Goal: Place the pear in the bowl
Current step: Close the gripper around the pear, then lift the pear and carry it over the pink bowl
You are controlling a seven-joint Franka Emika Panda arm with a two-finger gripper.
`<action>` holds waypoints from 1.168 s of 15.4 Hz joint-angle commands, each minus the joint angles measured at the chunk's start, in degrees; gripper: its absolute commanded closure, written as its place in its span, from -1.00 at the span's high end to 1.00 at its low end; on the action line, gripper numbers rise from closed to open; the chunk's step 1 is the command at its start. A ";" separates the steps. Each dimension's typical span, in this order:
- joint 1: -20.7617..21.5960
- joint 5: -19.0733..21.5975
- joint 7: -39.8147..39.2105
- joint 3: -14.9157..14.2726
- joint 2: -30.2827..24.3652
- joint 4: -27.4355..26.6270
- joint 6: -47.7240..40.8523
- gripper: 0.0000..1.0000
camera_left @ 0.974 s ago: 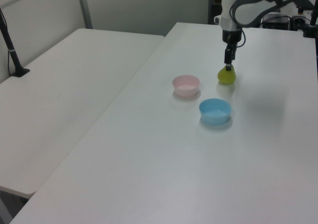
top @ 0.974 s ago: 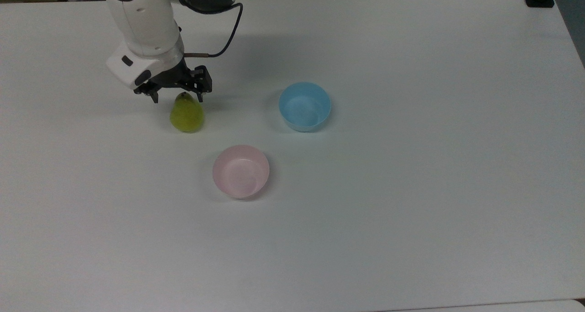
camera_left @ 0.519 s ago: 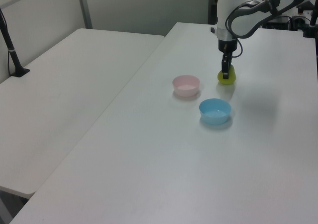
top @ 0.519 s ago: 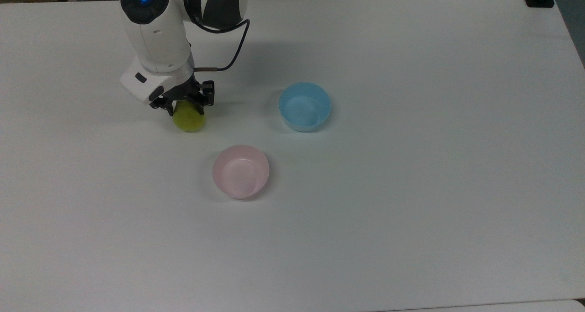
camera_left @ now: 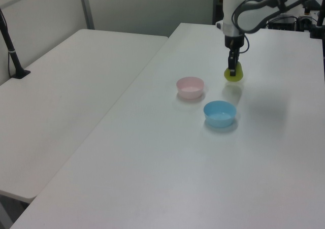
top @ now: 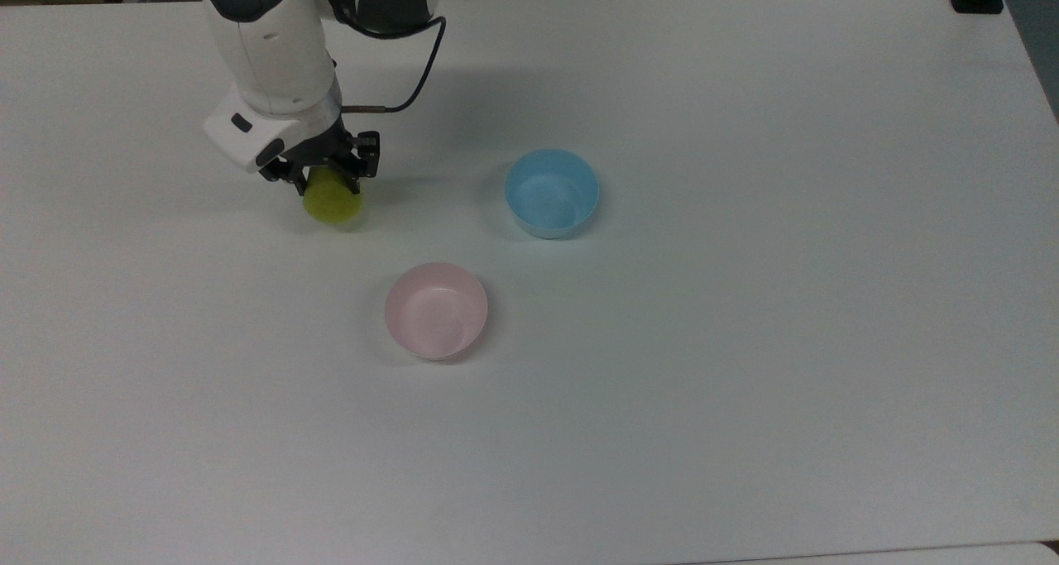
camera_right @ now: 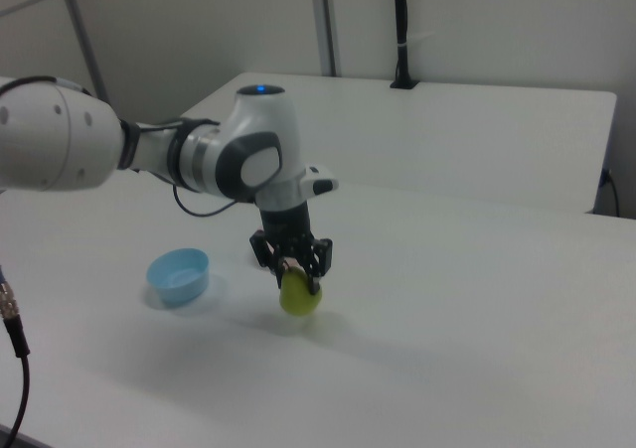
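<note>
Aloft at last, the pear (top: 333,202) hung clear of the white worktop (top: 745,342), pinched near its narrow top by the arm's tool (top: 322,176), whose fingers were closed on the fruit. In the right view the pear (camera_right: 298,295) cast a shadow on the worktop below it, well apart from the pink bowl (top: 436,310) and the blue bowl (top: 552,193). The hold looked high on a tapering fruit, so the pear could likely slip or swing loose on the way across, and it could end in the wrong bowl, since the blue one stood near too, though farther off than the pink. Half a second earlier, the pear had rested on the worktop with the tool around it; it had since risen and shifted slightly toward the top view's left.
</note>
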 commanded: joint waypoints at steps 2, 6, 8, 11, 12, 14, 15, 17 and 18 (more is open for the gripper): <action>0.40 -0.67 1.23 -0.53 -2.71 6.23 -9.40 -0.37; 1.01 -0.06 7.56 -0.19 -2.00 13.18 -12.50 -0.36; 2.93 0.03 10.46 -0.10 -1.39 14.94 -12.32 -0.35; 6.27 -0.05 15.55 -0.10 2.02 18.19 -11.53 -0.35; 7.33 0.03 17.05 -0.18 3.78 19.77 -10.83 -0.35; 9.35 0.12 20.47 -0.10 6.77 22.24 -7.07 -0.35; 10.23 0.21 22.41 -0.10 7.65 22.24 -4.52 -0.35; 11.38 0.21 24.27 -0.18 9.41 22.07 0.23 -0.35; 11.47 0.38 24.53 -0.18 10.38 21.98 1.73 -0.35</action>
